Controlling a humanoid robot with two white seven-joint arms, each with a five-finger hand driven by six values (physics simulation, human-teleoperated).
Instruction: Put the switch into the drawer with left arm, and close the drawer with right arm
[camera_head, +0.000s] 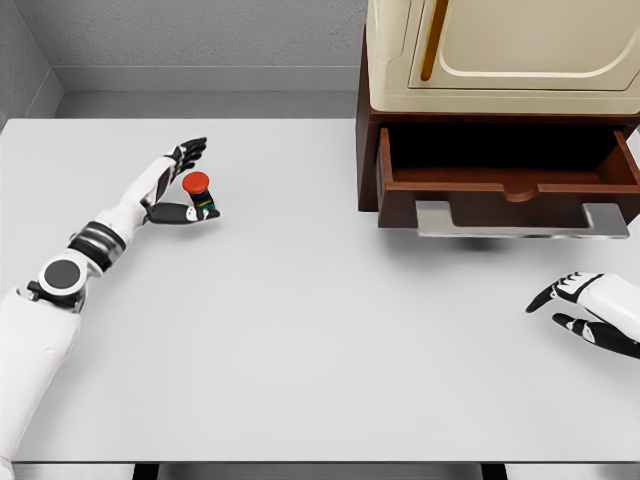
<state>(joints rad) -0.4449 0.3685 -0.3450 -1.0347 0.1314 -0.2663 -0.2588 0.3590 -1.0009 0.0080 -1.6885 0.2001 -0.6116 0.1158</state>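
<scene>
Red-capped, the switch (197, 187) sits near the table's (300, 350) left edge, between your left hand's (185, 185) open thumb and fingers, not yet gripped. Your right hand (590, 310) rests spread at the right edge, under the open drawer (505, 185) it must close.

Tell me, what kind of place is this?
Probably a simulated test bench, not a real room: a bare white table, a wooden cabinet with an open drawer, and a left robot hand around a red-buttoned switch.
</scene>
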